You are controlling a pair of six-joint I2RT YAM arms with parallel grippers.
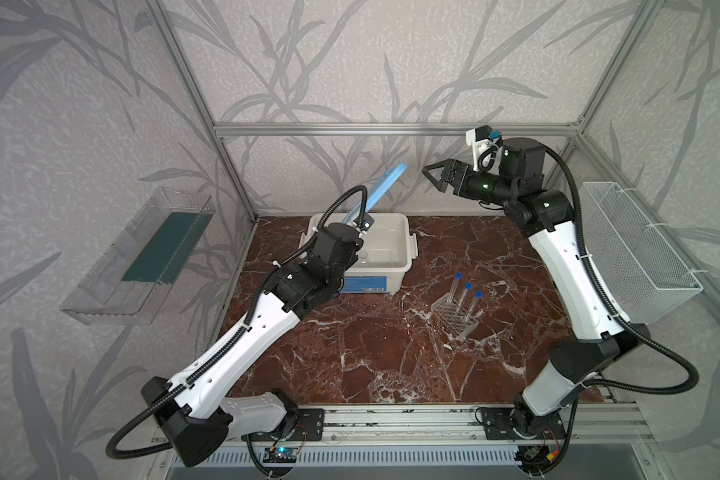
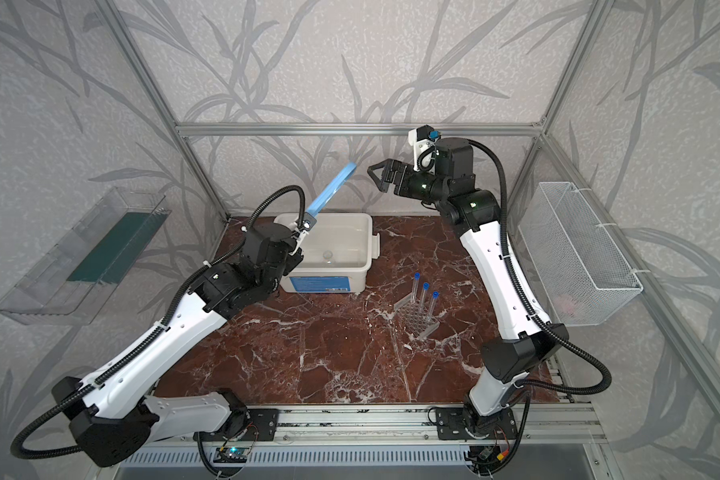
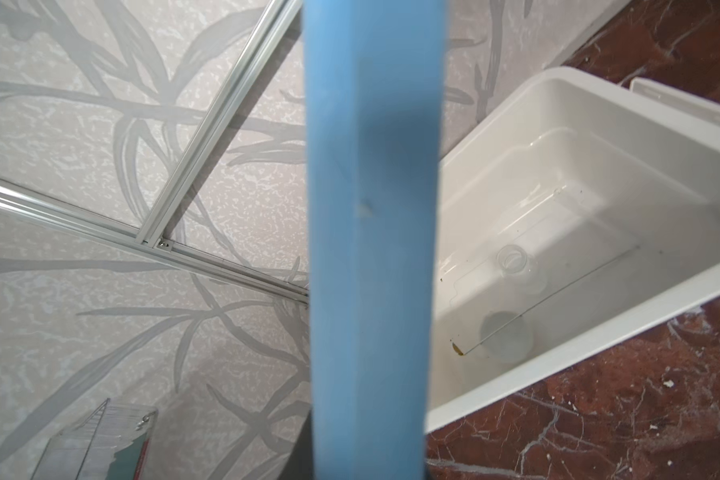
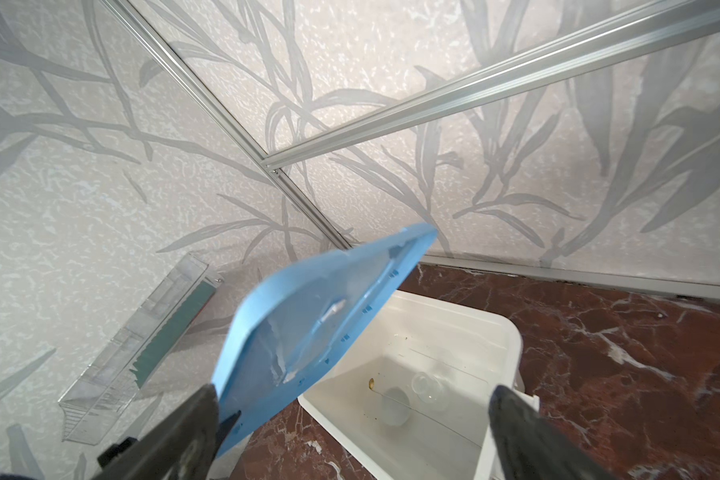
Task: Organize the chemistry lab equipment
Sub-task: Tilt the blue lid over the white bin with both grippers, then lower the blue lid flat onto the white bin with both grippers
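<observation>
Blue lid (image 3: 371, 249) close, tubes (image 1: 463, 301) in both top views only

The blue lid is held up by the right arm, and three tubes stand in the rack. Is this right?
No: the left gripper holds the lid, as both top views show. The right gripper is open, apart from it. The rest is right.

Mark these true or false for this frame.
1. The blue lid sits closed on the white tub. False: the left gripper holds it raised and tilted above the tub.
2. The right gripper is open and holds nothing. True.
3. Three blue-capped tubes stand in the clear rack. True.
4. The tub is empty. False: a small clear jar and a white round dish lie inside.
</observation>
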